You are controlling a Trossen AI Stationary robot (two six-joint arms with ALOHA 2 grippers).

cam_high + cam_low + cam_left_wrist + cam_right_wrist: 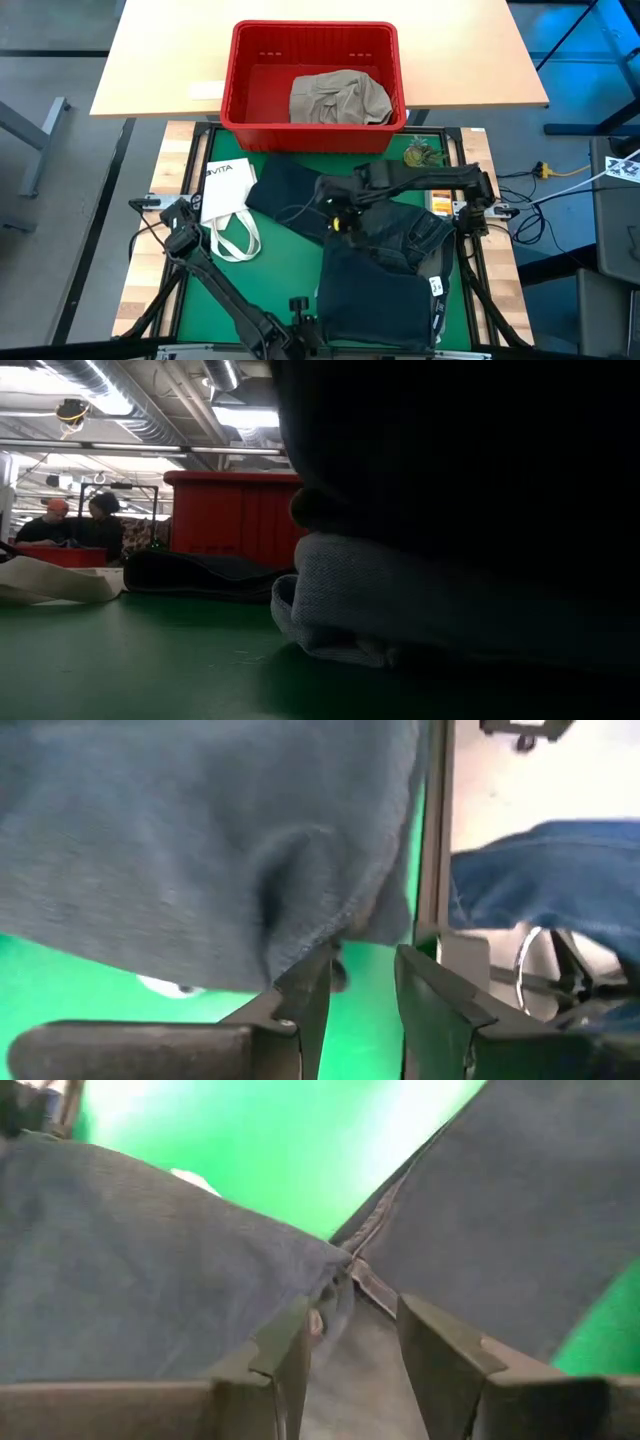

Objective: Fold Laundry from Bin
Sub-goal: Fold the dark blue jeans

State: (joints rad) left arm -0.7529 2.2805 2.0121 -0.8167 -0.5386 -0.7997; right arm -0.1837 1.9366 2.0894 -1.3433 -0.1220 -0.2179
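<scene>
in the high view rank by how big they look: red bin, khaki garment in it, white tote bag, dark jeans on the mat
1. red bin
2. dark jeans, close behind the bin
3. khaki garment
4. white tote bag, looking close to the khaki garment; order unsure

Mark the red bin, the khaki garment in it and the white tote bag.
red bin [235, 75], high view, left wall.
khaki garment [338, 98], high view, its middle.
white tote bag [224, 188], high view, bag body.
</scene>
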